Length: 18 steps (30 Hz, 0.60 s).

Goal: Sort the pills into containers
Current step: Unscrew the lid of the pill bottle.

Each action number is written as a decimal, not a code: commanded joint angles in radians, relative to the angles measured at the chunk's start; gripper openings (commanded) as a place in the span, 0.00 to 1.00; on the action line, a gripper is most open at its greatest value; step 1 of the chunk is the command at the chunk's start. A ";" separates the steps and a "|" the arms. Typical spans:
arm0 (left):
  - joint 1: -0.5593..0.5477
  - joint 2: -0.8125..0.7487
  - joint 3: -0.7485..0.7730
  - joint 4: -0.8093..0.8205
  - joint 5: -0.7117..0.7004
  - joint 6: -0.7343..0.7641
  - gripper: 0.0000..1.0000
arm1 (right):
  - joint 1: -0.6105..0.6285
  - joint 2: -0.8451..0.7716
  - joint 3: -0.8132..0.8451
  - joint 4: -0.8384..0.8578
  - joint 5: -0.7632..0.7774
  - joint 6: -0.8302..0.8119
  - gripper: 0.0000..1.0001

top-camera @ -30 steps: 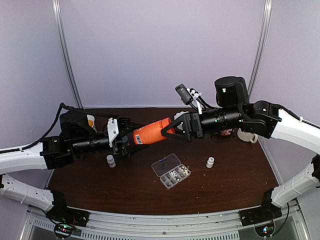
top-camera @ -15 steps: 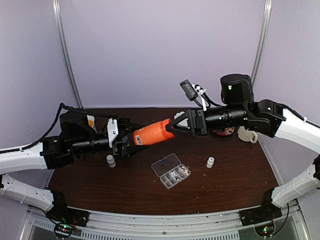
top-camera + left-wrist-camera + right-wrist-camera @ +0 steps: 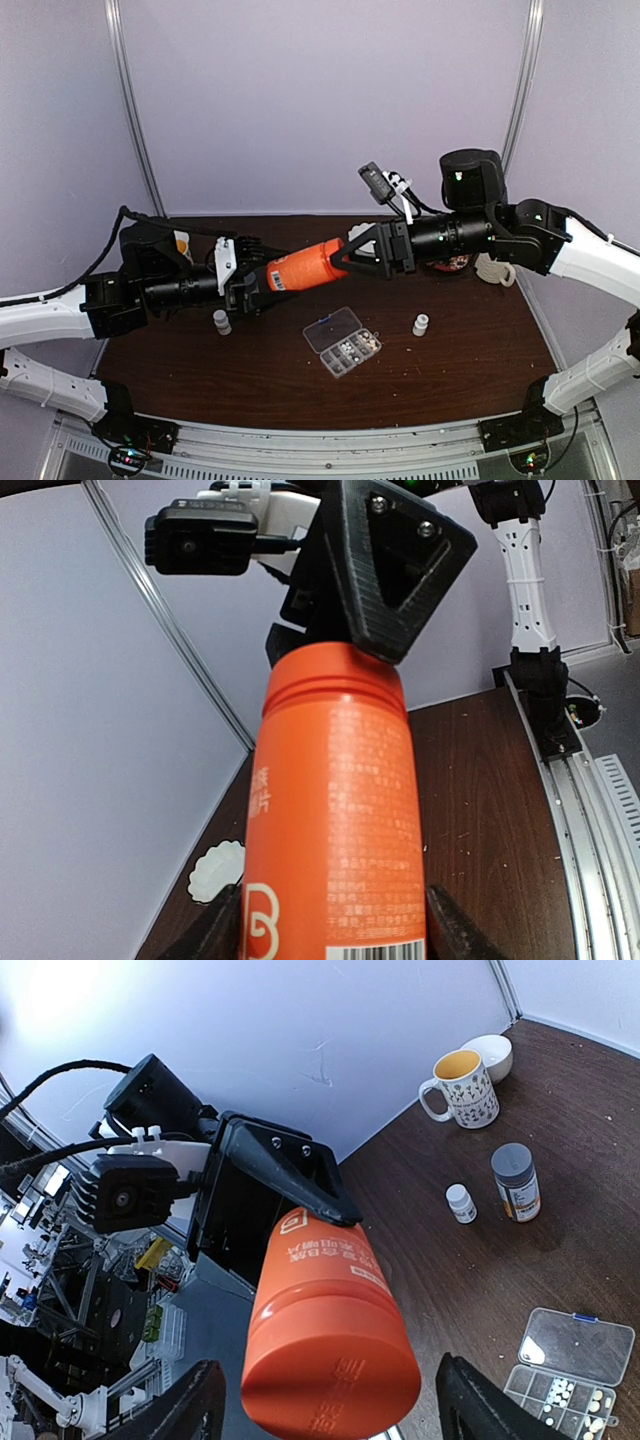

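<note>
An orange bottle (image 3: 300, 265) hangs tilted above the table between both arms. My left gripper (image 3: 255, 280) is shut on its base end; in the left wrist view its fingers press both sides of the bottle (image 3: 335, 810). My right gripper (image 3: 348, 257) is open around the cap end, and in the right wrist view there is a gap on each side of the cap (image 3: 325, 1360). The clear organizer box (image 3: 342, 342) lies open on the table below, with small pale pills (image 3: 352, 350) in some compartments. The right wrist view shows the box (image 3: 570, 1365) and pills (image 3: 560, 1392) too.
Two small white bottles (image 3: 221, 321) (image 3: 421, 324) stand beside the box. A grey-capped bottle (image 3: 516, 1181), a patterned mug (image 3: 462, 1088) and a white bowl (image 3: 492, 1055) stand at the table's far left. A white scalloped bowl (image 3: 490, 268) sits at the back, near the middle.
The right arm has shifted a little to the right, its gripper drawn back slightly along the bottle's cap end. The left arm and the bottle have stayed still.
</note>
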 commanded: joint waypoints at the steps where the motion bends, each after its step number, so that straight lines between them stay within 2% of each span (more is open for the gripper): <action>1: -0.002 -0.010 0.036 0.029 0.011 -0.003 0.00 | -0.003 -0.003 0.023 -0.021 0.000 -0.019 0.76; 4: -0.003 -0.009 0.036 0.027 0.012 -0.004 0.00 | -0.002 0.001 0.022 -0.018 -0.003 -0.021 0.74; 8: -0.002 -0.014 0.033 0.025 0.012 -0.004 0.00 | -0.001 0.000 0.024 -0.015 -0.002 -0.022 0.64; 12: -0.003 -0.017 0.031 0.024 0.013 -0.005 0.00 | -0.001 0.003 0.024 -0.011 -0.003 -0.020 0.63; 18: -0.003 -0.019 0.025 0.029 0.016 -0.017 0.00 | 0.003 0.004 0.020 -0.009 -0.020 -0.062 0.57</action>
